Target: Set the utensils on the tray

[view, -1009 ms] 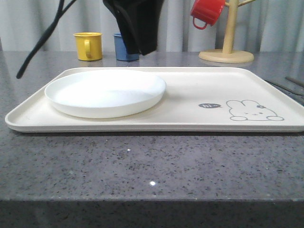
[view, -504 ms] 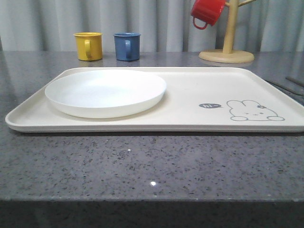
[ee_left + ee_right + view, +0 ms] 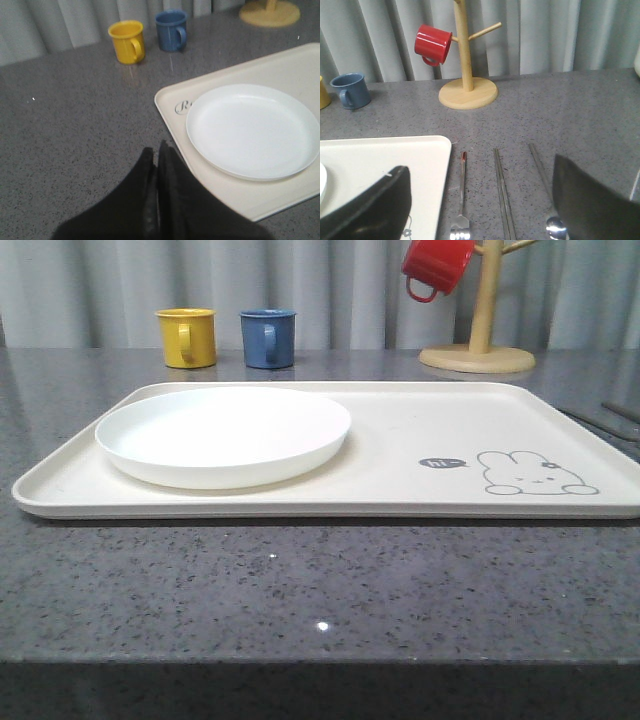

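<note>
Front view first: the white plate (image 3: 223,435) sits inside the cream tray (image 3: 400,502) at its left end, leaving the rabbit-drawing end bare, probably to keep room for the cutlery. From the right wrist camera, the fork (image 3: 461,210), the chopsticks (image 3: 503,195) and the spoon (image 3: 546,195) lie side by side on the grey counter (image 3: 580,115) just beside the tray's right edge, none on it yet. The right gripper (image 3: 480,200) hangs over them with its fingers spread wide, which looks like readiness for a pick. The left gripper (image 3: 157,165) has its fingers pressed together, holding nothing, parked off the tray's left corner. Beyond stand a yellow mug (image 3: 186,337), a blue mug (image 3: 267,337) and a red mug (image 3: 436,265) on a wooden mug tree (image 3: 480,330).
</note>
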Motion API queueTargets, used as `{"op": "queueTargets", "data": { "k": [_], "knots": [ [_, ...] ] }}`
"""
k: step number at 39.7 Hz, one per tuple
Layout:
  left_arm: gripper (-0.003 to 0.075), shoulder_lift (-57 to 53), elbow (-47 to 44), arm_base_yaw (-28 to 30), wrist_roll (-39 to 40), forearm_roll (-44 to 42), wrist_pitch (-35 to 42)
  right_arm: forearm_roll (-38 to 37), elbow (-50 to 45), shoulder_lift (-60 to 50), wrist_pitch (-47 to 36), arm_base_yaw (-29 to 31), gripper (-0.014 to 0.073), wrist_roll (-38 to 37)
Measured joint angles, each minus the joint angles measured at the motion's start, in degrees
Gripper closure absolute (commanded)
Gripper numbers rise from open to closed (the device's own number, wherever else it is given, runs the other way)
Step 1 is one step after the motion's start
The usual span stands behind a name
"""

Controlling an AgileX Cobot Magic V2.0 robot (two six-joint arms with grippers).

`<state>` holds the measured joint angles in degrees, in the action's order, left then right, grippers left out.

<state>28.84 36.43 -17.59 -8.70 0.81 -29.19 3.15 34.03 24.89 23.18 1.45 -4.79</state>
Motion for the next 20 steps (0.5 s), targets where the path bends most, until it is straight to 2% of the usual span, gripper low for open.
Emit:
{"op": "queueTargets", "data": {
  "k": [5, 11, 20],
  "knots": [
    [0.0738, -11.73, -8.41, 0.00, 0.09, 0.43, 4.21, 0.00, 0.00, 0.00, 0.00, 0.00, -0.0008, 0.00],
    [0.0738, -22.16, -13.15, 0.12, 0.13, 0.95, 5.31, 0.00, 0.00, 0.00, 0.00, 0.00, -0.0008, 0.00],
    [0.0738, -26.63, -14.39, 0.12, 0.13, 1.48, 5.69, 0.00, 0.00, 0.00, 0.00, 0.00, -0.0008, 0.00]
  ]
}}
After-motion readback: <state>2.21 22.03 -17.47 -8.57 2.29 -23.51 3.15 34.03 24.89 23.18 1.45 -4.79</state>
